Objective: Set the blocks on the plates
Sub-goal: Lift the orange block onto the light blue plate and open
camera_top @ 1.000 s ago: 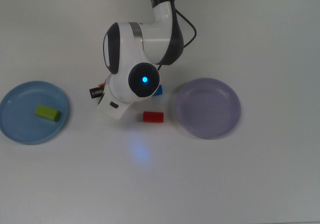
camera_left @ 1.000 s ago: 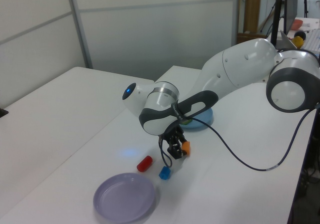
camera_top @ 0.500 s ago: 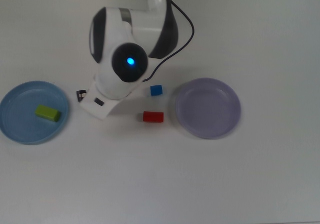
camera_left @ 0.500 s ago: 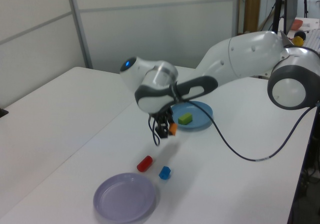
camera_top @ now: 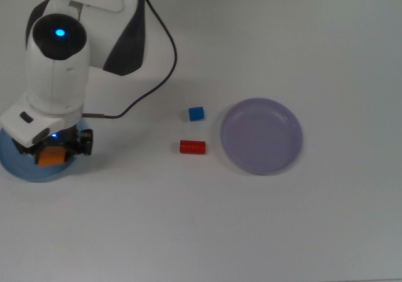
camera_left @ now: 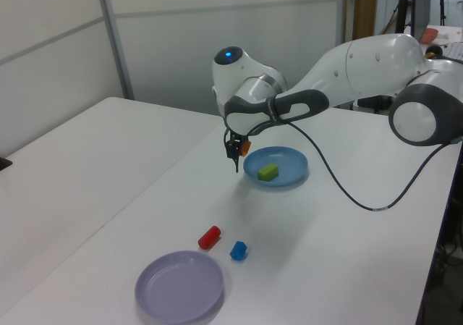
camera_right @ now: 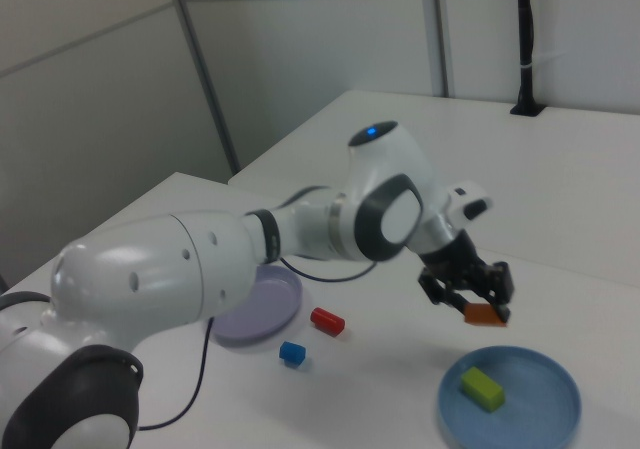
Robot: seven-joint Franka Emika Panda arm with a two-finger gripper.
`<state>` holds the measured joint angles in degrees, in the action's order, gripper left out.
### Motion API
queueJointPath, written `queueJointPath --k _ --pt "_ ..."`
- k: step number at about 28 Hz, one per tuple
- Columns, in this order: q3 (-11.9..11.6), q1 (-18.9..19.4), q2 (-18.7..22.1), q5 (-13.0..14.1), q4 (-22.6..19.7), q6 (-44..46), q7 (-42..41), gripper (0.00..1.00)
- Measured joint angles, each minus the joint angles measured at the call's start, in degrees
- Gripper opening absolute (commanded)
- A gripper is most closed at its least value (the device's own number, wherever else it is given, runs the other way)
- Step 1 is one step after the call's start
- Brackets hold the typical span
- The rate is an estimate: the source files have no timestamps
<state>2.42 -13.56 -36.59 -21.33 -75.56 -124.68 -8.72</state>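
Your claw [camera_right: 478, 304] is pinching the orange block [camera_right: 486, 314] and holds it in the air over the light blue plate [camera_right: 556, 415]. The lime-green block [camera_right: 482, 388] lies in that plate, right under the claw, a bit toward the right view's bottom. Nothing else sits between the claw and the plate. Well away from the claw, toward the top view's right, the blue cube [camera_top: 196, 113] and the red block [camera_top: 192, 146] lie on the white table [camera_top: 201, 225], just beside the lavender plate [camera_top: 261, 135]. The arm's black cable [camera_top: 164, 68] hangs behind the claw.
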Motion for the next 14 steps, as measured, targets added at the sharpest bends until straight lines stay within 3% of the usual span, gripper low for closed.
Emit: queueJointPath --k 5,8,13,14 --pt "-0.33 -1.46 -0.77 0.00 -1.13 -2.72 -0.64 0.05" --pt "-1.13 -1.47 -0.83 -0.05 -1.68 -2.72 -0.96 0.14" --pt "-1.87 -1.53 -0.97 -1.83 -3.75 -2.72 -1.14 0.65" --pt "-1.92 -1.54 -1.06 -2.13 -4.37 -2.72 -1.14 0.71"
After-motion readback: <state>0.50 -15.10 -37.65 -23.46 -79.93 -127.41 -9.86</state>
